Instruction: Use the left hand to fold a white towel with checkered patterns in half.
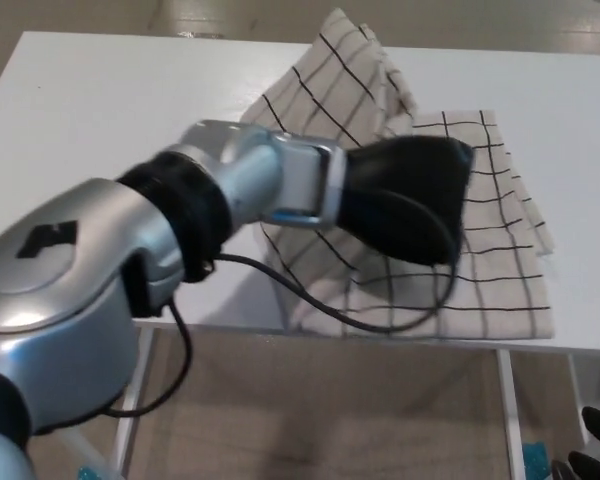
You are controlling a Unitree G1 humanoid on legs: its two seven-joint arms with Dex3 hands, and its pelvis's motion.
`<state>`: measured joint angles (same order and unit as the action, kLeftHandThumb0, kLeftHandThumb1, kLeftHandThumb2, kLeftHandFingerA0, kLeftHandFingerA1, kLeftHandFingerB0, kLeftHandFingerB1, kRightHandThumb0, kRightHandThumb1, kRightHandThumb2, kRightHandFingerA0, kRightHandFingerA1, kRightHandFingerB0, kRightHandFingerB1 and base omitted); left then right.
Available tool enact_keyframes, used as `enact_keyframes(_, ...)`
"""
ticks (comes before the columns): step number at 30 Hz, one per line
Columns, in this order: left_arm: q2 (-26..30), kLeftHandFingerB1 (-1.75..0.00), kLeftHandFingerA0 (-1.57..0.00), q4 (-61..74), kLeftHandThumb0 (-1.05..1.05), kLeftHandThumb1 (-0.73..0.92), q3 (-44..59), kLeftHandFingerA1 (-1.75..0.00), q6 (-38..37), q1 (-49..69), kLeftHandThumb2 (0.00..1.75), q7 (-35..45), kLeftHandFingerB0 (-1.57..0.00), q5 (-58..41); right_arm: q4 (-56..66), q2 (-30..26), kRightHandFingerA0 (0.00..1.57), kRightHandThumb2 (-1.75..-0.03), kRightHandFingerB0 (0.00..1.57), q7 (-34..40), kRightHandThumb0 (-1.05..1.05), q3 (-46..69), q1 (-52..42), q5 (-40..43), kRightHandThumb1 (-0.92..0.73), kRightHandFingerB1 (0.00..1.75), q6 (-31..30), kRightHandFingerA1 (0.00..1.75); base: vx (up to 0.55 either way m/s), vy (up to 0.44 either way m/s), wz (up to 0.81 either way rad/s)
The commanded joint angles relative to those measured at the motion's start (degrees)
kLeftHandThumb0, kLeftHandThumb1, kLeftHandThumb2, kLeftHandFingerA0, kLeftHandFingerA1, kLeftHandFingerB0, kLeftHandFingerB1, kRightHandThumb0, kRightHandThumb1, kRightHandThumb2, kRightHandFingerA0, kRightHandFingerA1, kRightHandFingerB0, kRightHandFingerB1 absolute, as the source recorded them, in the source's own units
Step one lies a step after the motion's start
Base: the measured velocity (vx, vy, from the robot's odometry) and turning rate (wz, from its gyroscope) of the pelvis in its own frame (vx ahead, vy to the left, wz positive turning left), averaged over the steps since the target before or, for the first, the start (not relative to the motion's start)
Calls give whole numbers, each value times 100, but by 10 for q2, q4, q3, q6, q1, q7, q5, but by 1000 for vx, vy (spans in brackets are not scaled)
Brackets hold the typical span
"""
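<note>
The fingers of the left hand (410, 195) were hidden from the head camera: only the black back of the hand showed, pointing toward the desk's right side, so whether they were spread, closed or pinching cloth could not be told. The hand lay over the middle of the white checkered towel (480, 270), and whether it touched the fabric or hung above it was unclear.

Behind the hand came a silver wrist (280, 180), then a black ribbed cuff (185, 215) and the large silver forearm (65, 270), which entered from the lower left and crossed the near edge of the desk. A thin black cable (380, 325) looped from the forearm out over the towel's near part and back up to the hand.

The towel sat on the white desk (100, 100), right of centre, its lower hem running along the near edge. It was white with thin dark grid lines. Its right part lay flat, while a left portion was raised and rumpled, rising to a peak (340, 30) that reached the far edge of the desk.

Below the near edge a white desk leg (510, 415) and a wooden floor (330, 410) were visible. In the bottom right corner, dark fingertips of the right hand (590, 450) showed, in front of the desk's near edge; their state could not be read either.
</note>
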<state>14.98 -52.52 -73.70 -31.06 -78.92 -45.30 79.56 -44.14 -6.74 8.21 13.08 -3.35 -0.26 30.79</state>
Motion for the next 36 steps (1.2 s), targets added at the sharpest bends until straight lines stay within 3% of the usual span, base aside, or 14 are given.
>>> enact_keyframes(1,-22,-47,-28,20,-69,42,41,-48,-21,44,78,158,-40,-55,11,0,52,-56,58,-11,-24,2,-12,13,-54,46,-17,58,0,0,0)
enact_keyframes(2,-22,-47,-28,27,-69,42,47,-48,-17,49,78,186,-40,-61,11,0,52,-56,58,-11,-24,2,-12,13,-54,46,-18,58,0,0,0)
enact_keyframes(3,-28,-4,0,71,-96,57,78,0,21,86,61,351,0,-118,12,0,51,-56,58,-13,-25,1,-10,13,-53,46,-17,58,0,0,0)
enact_keyframes(5,-31,-1,0,99,-97,61,97,0,42,107,61,433,0,-150,12,1,51,-56,58,-16,-25,2,-8,16,-53,46,-19,58,0,0,0)
enact_keyframes(13,-62,-6,0,119,-97,65,126,0,42,112,61,508,0,-197,12,-3,51,-56,61,-29,-24,4,1,22,-52,47,-27,57,0,0,0)
enact_keyframes(14,-67,-9,0,124,-100,56,135,0,46,116,95,526,0,-206,14,-3,50,-56,61,-29,-24,3,1,22,-51,47,-27,58,0,0,0)
enact_keyframes(18,-71,-10,0,135,-101,57,147,0,45,121,98,539,0,-224,13,-5,49,-55,62,-30,-24,4,2,21,-51,47,-29,58,0,0,0)
enact_keyframes(19,-71,-6,0,148,-99,65,158,0,44,124,64,551,0,-245,12,-5,49,-56,62,-30,-25,4,3,20,-51,46,-31,58,0,0,0)
enact_keyframes(20,-72,-6,0,153,-99,65,164,0,44,127,64,556,0,-255,12,-5,49,-56,62,-30,-25,3,3,20,-51,46,-32,58,0,0,0)
enact_keyframes(27,-66,-14,0,249,-103,66,287,-2,78,105,66,625,0,-465,19,-10,44,-56,57,-19,-29,-9,-1,-6,-53,43,-42,50,0,0,0)
enact_keyframes(31,-41,-17,0,341,-102,63,361,0,115,96,65,629,0,-566,14,-12,47,-56,61,-31,-29,-5,1,6,-53,46,-40,57,0,0,0)
enact_keyframes(32,-25,-18,0,393,-89,50,397,0,144,92,93,636,0,-613,12,-10,48,-56,61,-33,-27,-3,1,11,-53,47,-39,59,0,0,0)
enact_keyframes(35,2,-18,0,487,-88,49,466,0,202,92,92,651,0,-695,9,-9,47,-56,62,-34,-28,-1,-1,14,-51,47,-39,60,0,0,0)
enact_keyframes(36,16,-22,0,518,-90,46,494,-2,223,91,80,655,-3,-735,5,-11,47,-56,61,-32,-29,-2,-2,10,-51,47,-36,60,0,0,0)
